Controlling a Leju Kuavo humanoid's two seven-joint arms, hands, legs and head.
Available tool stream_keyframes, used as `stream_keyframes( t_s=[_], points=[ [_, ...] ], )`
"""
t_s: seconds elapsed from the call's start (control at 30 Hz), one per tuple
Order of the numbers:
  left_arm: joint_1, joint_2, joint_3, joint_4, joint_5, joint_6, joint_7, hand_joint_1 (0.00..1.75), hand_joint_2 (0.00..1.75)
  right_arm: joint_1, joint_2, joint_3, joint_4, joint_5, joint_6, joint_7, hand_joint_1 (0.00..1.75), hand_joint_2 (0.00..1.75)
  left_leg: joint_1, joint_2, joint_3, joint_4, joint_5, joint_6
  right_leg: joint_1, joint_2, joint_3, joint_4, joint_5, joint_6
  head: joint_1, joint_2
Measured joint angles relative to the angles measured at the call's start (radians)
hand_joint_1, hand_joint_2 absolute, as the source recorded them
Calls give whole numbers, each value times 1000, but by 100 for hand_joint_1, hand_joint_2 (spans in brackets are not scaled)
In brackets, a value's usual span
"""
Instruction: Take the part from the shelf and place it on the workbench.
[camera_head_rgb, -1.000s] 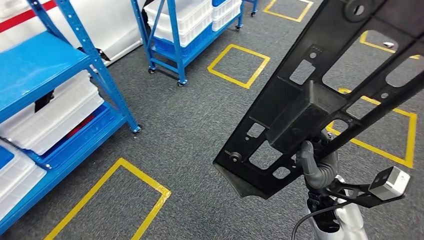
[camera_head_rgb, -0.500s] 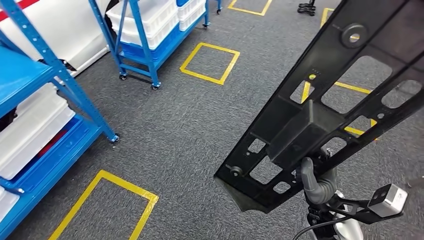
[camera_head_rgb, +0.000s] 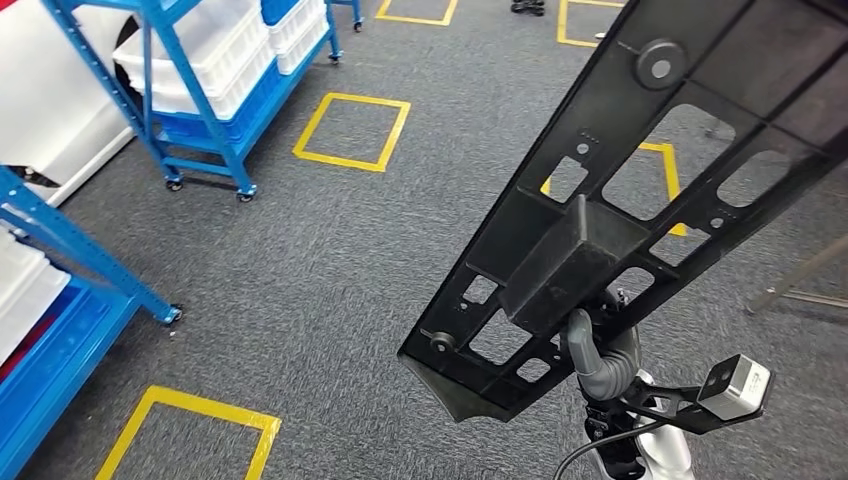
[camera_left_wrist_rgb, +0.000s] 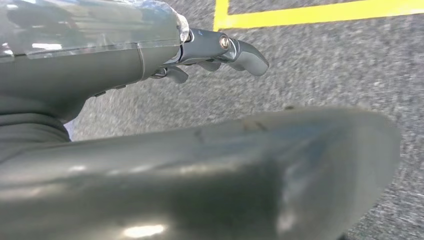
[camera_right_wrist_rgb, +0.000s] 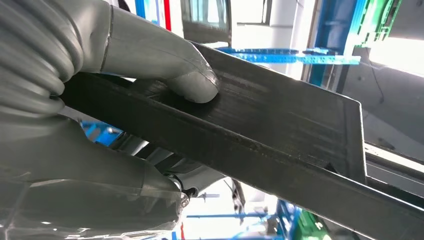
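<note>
— Swung round since the earlier frames: blue shelf (camera_head_rgb: 60, 250) slid off toward the left edge, yellow floor squares (camera_head_rgb: 352, 130) drifted left too. Camera turning, not the things.

— And the part (camera_head_rgb: 600, 220)?

— Same spot in frame, lower right up to the upper right corner, long black panel with cut-outs, carried tilted above the grey carpet (camera_head_rgb: 330, 270). Gripped from beneath by the right hand (camera_head_rgb: 600, 355). Already off the shelf, so probably mid-carry; no tabletop in sight yet.

— Anything extra from the wrist views?

— Right wrist view: thick thumb pressed flat on the panel's face, fingers wrapped under its edge. Left wrist view: left hand (camera_left_wrist_rgb: 215, 50) hanging over carpet, fingers loosely curled, holding nothing.
</note>
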Motion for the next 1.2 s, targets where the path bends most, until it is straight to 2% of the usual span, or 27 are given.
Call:
stream_keyframes(
  t_s=[0.07, 0.13, 0.2, 0.27, 0.3, 0.33, 0.37, 0.4, 0.43, 0.5, 0.53, 0.57, 0.63, 0.67, 0.7, 0.73, 0.8, 0.83, 0.87, 0.9, 0.93, 1.0, 1.03, 1.07, 1.13, 1.17, 1.2],
  points=[
    [0, 1, 0, 0, -6, 1, 10, 0, 0, 4, 2, 0, 1, 0, -1, -12, 175, 175, -4, -26, 23, -55, 12, 5, -5, 21, -5, -1, 5, 11, 0, 0],
    [-1, 1, 0, 0, -12, 2, 27, 0, 0, 18, 3, -1, 1, 1, -3, -28, 175, 175, -4, -8, 27, -67, 20, 10, -9, 32, -9, -3, 10, 23, 0, 0],
    [-1, 1, 0, 0, -14, 2, 40, 0, 0, 31, 3, -3, 1, 3, -4, -42, 175, 175, -1, 17, 33, -86, 32, 20, -5, -8, -24, 25, -12, 30, 0, 0],
    [1, 1, 0, 0, -14, 2, 44, 0, 0, 37, 3, -4, 2, 5, -5, -49, 175, 175, -2, 45, 34, -96, 39, 27, -4, -64, -72, 125, -72, 37, 0, 0],
    [3, 1, 0, 0, -14, 2, 45, 0, 0, 40, 3, -5, 3, 6, -5, -50, 175, 175, -4, 60, 33, -96, 39, 28, -7, -75, -101, 188, -102, 42, 0, 0],
    [4, 1, 0, 0, -14, 2, 46, 0, 0, 44, 3, -6, 4, 6, -5, -50, 175, 175, -5, 74, 31, -96, 38, 28, -10, -80, -122, 235, -119, 46, 1, 0],
    [5, 1, 0, 0, -14, 2, 46, 0, 0, 47, 3, -6, 6, 6, -5, -51, 175, 175, -5, 88, 31, -95, 36, 28, -13, -84, -128, 252, -119, 50, 1, 0],
    [4, 1, 0, 0, -15, 2, 46, 0, 0, 50, 3, -7, 7, 6, -4, -53, 175, 175, -5, 100, 31, -94, 35, 26, -16, -89, -112, 229, -101, 53, 1, 0],
    [4, 1, 0, 0, -15, 3, 44, 0, 0, 52, 3, -8, 8, 7, -3, -57, 175, 175, -5, 112, 31, -92, 32, 24, -18, -99, -77, 171, -72, 54, 1, 0],
    [3, 2, 0, 0, -15, 5, 34, 0, 0, 53, 3, -12, 7, 7, 1, -65, 175, 175, -7, 131, 34, -85, 25, 15, -15, -139, -1, 35, -29, 50, 0, 0],
    [3, 3, 1, -1, -13, 6, 25, 0, 0, 54, 4, -14, 6, 9, 4, -68, 175, 175, -9, 139, 35, -83, 22, 10, -11, -151, 20, -4, -20, 45, 0, 0],
    [2, 5, 1, -1, -11, 6, 13, 0, 0, 54, 5, -15, 6, 12, 8, -71, 175, 175, -11, 147, 36, -81, 19, 5, -7, -156, 26, -19, -21, 39, 0, 0],
    [-1, 10, 1, -2, -2, 7, -10, 0, 0, 56, 8, -16, 4, 25, 15, -72, 175, 175, -11, 164, 40, -81, 15, -5, -4, -134, 23, -18, -18, 30, 0, 0],
    [-3, 12, 2, -2, 2, 7, -20, 0, 0, 57, 9, -16, 2, 31, 17, -71, 175, 175, -9, 161, 40, -75, 8, -11, -6, -124, 22, -20, -16, 26, 0, 0],
    [-5, 15, 3, -2, 6, 7, -27, 0, 0, 57, 12, -16, 1, 36, 18, -71, 175, 175, -6, 146, 34, -57, -6, -16, -8, -114, 22, -23, -14, 21, 0, 0],
    [-6, 17, 5, -3, 13, 6, -32, 0, 0, 57, 17, -16, 0, 39, 19, -69, 175, 175, -3, 124, 19, -19, -31, -20, -11, -104, 23, -25, -12, 16, 0, 0],
    [-7, 20, 17, -3, 38, -1, -37, 0, 0, 56, 28, -15, -2, 42, 18, -66, 175, 175, 1, 79, -38, 107, -95, -25, -11, -85, 22, -25, -10, 11, 0, 0],
    [-6, 20, 26, -3, 56, -7, -37, 0, 0, 57, 32, -15, -1, 44, 17, -64, 175, 175, 1, 70, -67, 170, -119, -25, -11, -74, 21, -24, -10, 10, 0, 0],
    [-5, 20, 39, -3, 74, -14, -35, 0, 0, 60, 34, -14, -1, 46, 17, -63, 175, 175, 1, 65, -87, 208, -124, -24, -10, -62, 21, -23, -10, 9, 0, 0],
    [-4, 20, 51, -3, 90, -20, -32, 0, 0, 63, 34, -14, -1, 47, 17, -62, 175, 175, 2, 62, -90, 208, -110, -23, -10, -48, 22, -22, -10, 9, 0, 0],
    [-3, 20, 62, -3, 101, -24, -29, 0, 0, 67, 34, -13, -1, 47, 18, -63, 175, 175, 3, 57, -75, 167, -76, -22, -11, -34, 23, -21, -10, 10, 0, 0],
    [-3, 20, 80, -3, 113, -28, -24, 0, 0, 73, 34, -11, -1, 43, 23, -65, 175, 175, 8, 20, -21, 32, -5, -19, -11, -7, 22, -16, -11, 15, 0, 0],
    [-3, 20, 87, -3, 117, -29, -22, 0, 0, 73, 35, -8, -1, 40, 25, -67, 175, 175, 10, 1, 0, -19, 13, -17, -11, 5, 19, -14, -10, 21, 0, 0],
    [-4, 20, 94, -3, 119, -30, -22, 0, 0, 74, 35, -6, -1, 38, 28, -67, 175, 175, 11, -12, 10, -47, 18, -14, -10, 15, 15, -14, -8, 27, 0, 0],
    [-5, 20, 103, -3, 123, -31, -22, 0, 0, 75, 37, -1, -2, 39, 30, -62, 175, 175, 9, -4, 14, -58, 17, -1, -13, 36, 8, -17, -1, 43, 0, 0],
    [-6, 20, 106, -3, 124, -32, -24, 0, 0, 76, 38, 0, -1, 39, 31, -58, 175, 175, 8, 8, 16, -63, 22, 8, -14, 29, 5, -16, -2, 48, 0, 0],
    [-7, 20, 108, -3, 127, -31, -28, 0, 0, 74, 38, 1, -1, 40, 32, -55, 175, 175, 8, 18, 17, -68, 26, 16, -14, 8, -2, -4, -11, 53, 0, 0]
  ],
)
